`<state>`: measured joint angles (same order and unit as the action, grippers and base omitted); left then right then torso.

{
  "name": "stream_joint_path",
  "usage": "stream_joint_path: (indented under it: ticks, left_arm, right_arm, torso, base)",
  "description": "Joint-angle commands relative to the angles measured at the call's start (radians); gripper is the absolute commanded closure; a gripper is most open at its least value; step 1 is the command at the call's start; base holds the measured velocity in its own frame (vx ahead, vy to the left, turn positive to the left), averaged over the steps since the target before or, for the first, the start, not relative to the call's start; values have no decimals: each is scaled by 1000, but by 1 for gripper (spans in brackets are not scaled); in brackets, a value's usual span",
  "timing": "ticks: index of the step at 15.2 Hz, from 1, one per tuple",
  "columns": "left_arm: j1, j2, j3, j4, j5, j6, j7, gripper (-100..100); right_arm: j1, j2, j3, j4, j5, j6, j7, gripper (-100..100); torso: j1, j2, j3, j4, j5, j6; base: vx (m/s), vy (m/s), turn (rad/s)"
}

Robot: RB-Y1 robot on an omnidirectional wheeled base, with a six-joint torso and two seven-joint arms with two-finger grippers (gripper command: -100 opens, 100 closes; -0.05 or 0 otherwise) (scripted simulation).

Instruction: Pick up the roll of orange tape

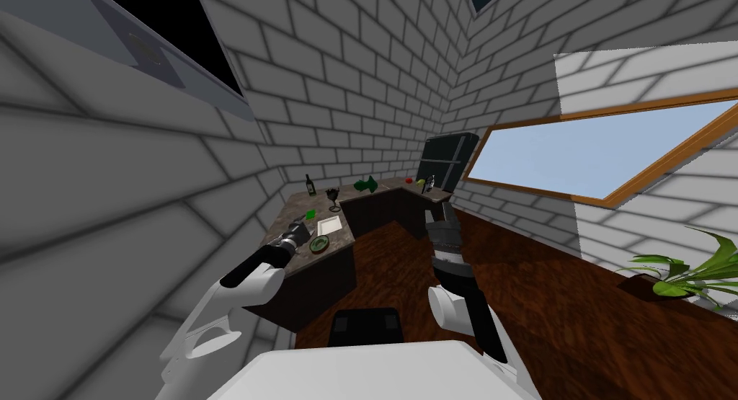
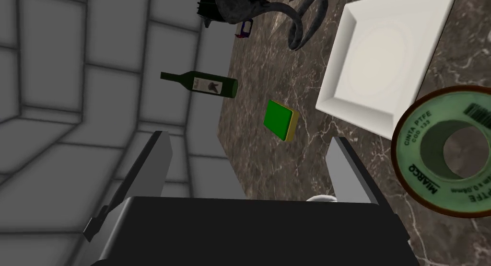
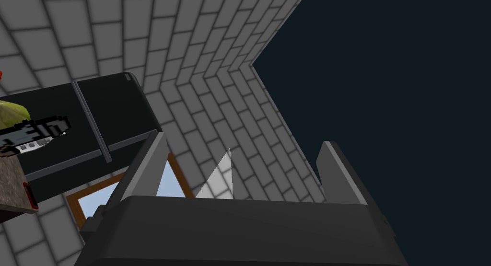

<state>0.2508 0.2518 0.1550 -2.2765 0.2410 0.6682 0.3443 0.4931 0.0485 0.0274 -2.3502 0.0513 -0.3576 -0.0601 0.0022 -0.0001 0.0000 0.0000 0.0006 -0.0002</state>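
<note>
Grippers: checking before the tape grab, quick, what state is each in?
Left gripper: open, empty, tape roll beside it.
Right gripper: open, empty.

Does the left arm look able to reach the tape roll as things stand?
Probably yes: the left tool hangs open over the counter, and the tape roll lies flat just outside one finger, beside the white plate, nothing on it. A sideways shift should do.

Dim, flat light; bright wall patch (image 1: 634, 75) by window (image 1: 598, 158); edges splay (wide lens)
</note>
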Motion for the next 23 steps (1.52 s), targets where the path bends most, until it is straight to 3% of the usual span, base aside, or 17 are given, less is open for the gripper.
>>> stream_joint_path:
  ticks: [1, 4, 5, 23]
  left_arm:
    - [-20, 10, 12, 9, 14, 50, 12, -100]
    - [-20, 10, 12, 9, 14, 104, 12, -100]
    - [-39, 15, 22, 17, 24, 136, 23, -100]
    - [-114, 31, 61, 58, 60, 500, 61, -100]
  right_arm:
    - [0, 0, 0, 0, 0, 0, 0, 0]
    - [0, 0, 0, 0, 0, 0, 0, 0]
    - [0, 0, 0, 0, 0, 0, 0, 0]
    - [0, 0, 0, 0, 0, 0, 0, 0]
  torso:
    - [0, 0, 0, 0, 0, 0]
    - [0, 0, 0, 0, 0, 0]
    - [0, 0, 0, 0, 0, 0]
    - [-1, -1, -1, 0, 0, 0]
  base:
    - [-13, 25, -62]
    - [-10, 23, -35]
    - [-11, 18, -65]
    - [-3, 15, -39]
